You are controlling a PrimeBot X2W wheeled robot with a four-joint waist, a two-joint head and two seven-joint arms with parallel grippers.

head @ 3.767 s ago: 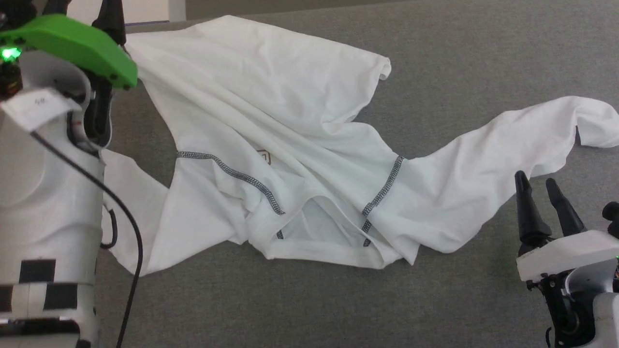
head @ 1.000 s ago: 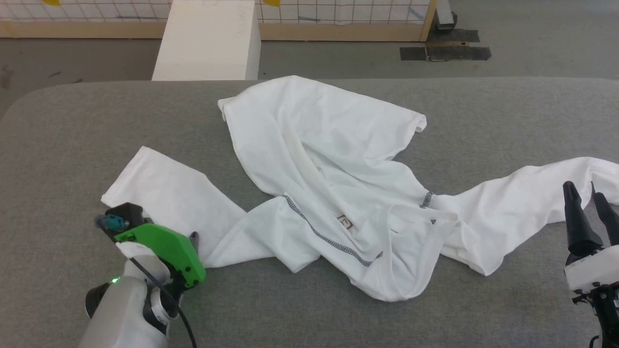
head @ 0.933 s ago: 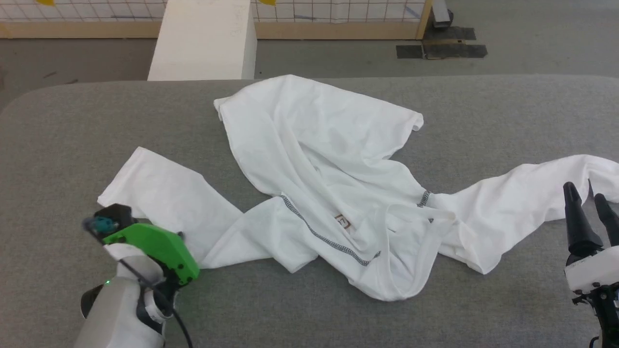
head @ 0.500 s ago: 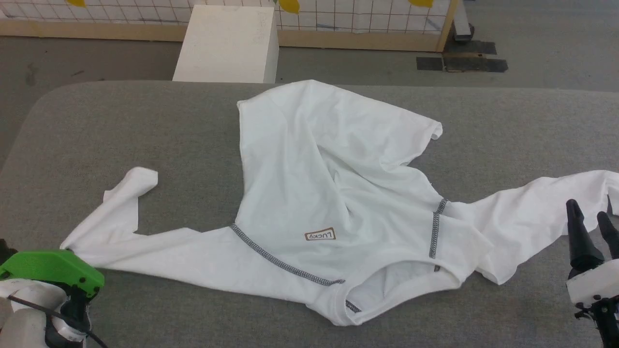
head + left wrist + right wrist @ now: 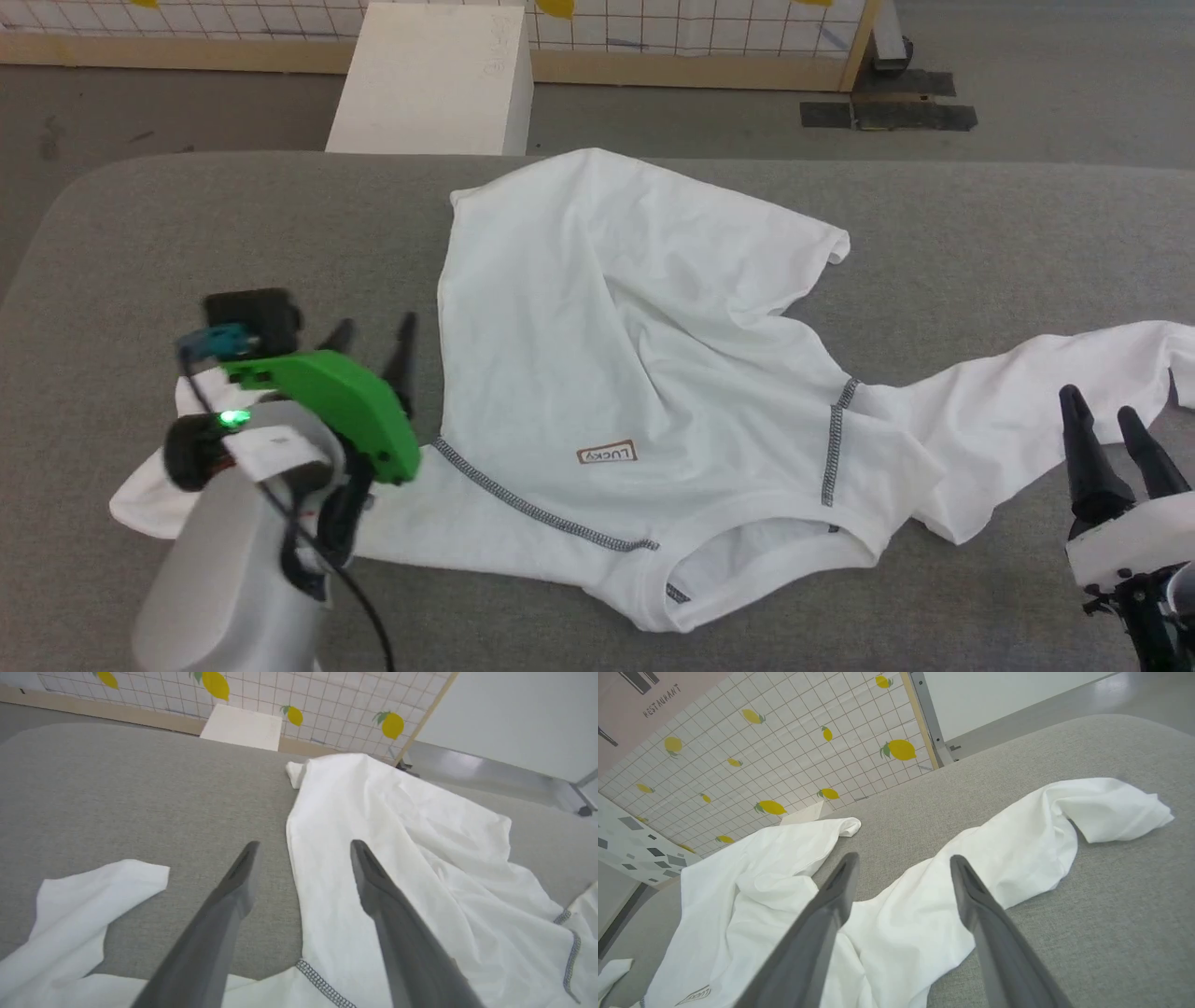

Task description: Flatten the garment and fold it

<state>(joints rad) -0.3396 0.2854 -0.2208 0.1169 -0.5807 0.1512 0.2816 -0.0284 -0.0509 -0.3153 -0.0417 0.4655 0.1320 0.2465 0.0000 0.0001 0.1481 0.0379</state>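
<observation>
One garment (image 5: pixel 635 355), a white long-sleeved shirt, lies on the grey padded table (image 5: pixel 187 233), chest side up, with its round neck opening (image 5: pixel 766 551) towards the robot and its hem towards the far edge. The body is mostly spread out, but the far right corner is folded over and some creases run across it. I count two grey zigzag seams, one on each shoulder, and one small brown-outlined patch (image 5: pixel 607 455) on the chest. Of the two sleeves, one (image 5: pixel 1027 392) goes out to the robot's right with its cuff crumpled, and the other (image 5: pixel 93 896) goes to the left, passing under the left arm. There are two grippers, each with two dark fingers. The left gripper (image 5: pixel 375 322) is above the table beside the shirt's left edge, its fingers spread wide and holding nothing. The right gripper (image 5: pixel 1096 401) is near the right sleeve, also fully spread and empty. Behind the table one white box (image 5: pixel 429 79) stands on the floor.
</observation>
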